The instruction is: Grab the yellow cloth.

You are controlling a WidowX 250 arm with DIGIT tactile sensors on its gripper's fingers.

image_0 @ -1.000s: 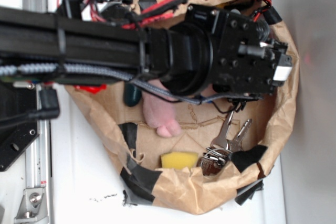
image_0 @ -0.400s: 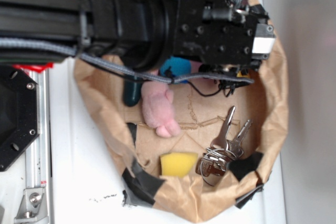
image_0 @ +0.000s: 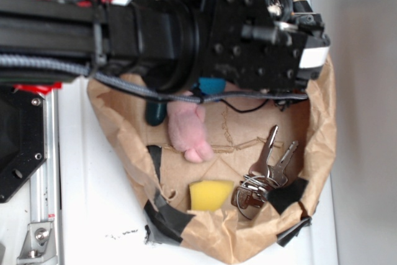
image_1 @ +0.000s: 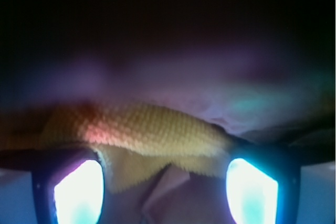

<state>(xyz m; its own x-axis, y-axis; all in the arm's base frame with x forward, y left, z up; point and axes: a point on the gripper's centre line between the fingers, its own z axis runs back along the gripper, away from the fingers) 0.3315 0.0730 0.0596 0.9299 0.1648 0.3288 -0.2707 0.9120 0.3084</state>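
Inside the bag: walls of the brown paper bag (image_0: 322, 134) rise close round the arm; bare floor lies near the lower middle.
Hidden: gripper (image_1: 165, 192) not visible from outside; its opening cannot be told.
Yellow cloth (image_1: 152, 132): draped between the glowing fingers (image_1: 79, 192).
Contents: pink plush (image_0: 186, 131), yellow sponge (image_0: 211, 195), keys (image_0: 267, 169).
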